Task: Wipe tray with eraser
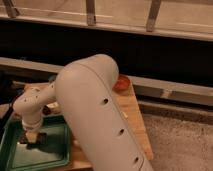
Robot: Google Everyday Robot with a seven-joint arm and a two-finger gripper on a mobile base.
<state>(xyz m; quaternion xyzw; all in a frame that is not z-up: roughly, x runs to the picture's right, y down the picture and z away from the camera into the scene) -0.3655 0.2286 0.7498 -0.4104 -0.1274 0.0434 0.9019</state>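
The green tray lies at the lower left, partly cut off by the picture's edge. My gripper points straight down into the tray's left half, below the white wrist. It is shut on the eraser, a small dark block that rests on the tray floor. My big white forearm crosses the middle of the view and leaves the tray's right rim in sight.
A wooden board lies under and to the right of the tray, with a red bowl at its far end. A small dark object sits just behind the tray. A dark counter edge and metal railing run behind.
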